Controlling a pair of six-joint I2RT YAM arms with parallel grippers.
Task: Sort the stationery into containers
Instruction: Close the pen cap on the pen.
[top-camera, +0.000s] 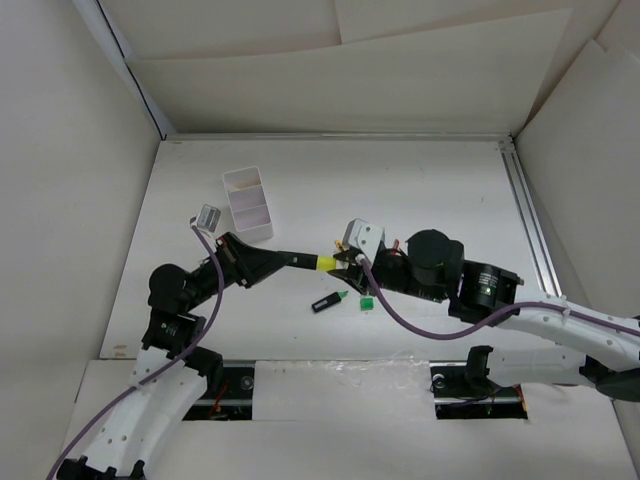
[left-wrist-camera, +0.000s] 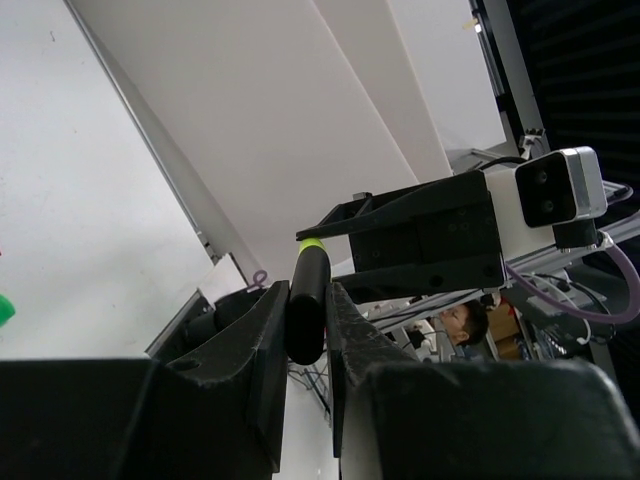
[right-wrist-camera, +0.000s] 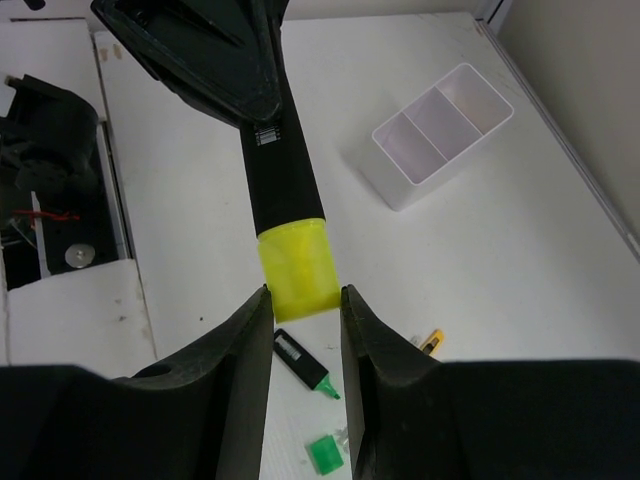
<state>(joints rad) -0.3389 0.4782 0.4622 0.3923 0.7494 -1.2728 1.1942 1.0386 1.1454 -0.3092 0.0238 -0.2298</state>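
A black highlighter (top-camera: 300, 260) (right-wrist-camera: 283, 180) with a yellow cap (top-camera: 326, 263) (right-wrist-camera: 295, 268) hangs level above the table between both arms. My left gripper (top-camera: 285, 258) (left-wrist-camera: 305, 330) is shut on its black body (left-wrist-camera: 308, 300). My right gripper (top-camera: 340, 262) (right-wrist-camera: 305, 300) is shut on the end of the yellow cap, which touches both fingers. The white three-compartment box (top-camera: 248, 205) (right-wrist-camera: 440, 135) stands at the back left; I see nothing in it. A second black highlighter (top-camera: 328, 301) (right-wrist-camera: 303, 362) with a bare green tip lies on the table beside its green cap (top-camera: 366, 302) (right-wrist-camera: 325, 454).
A small grey part of my left arm is left of the box. A small yellow and black item (right-wrist-camera: 430, 343) lies under my right gripper. A metal rail (top-camera: 525, 215) runs along the right side of the table, and white walls close it in.
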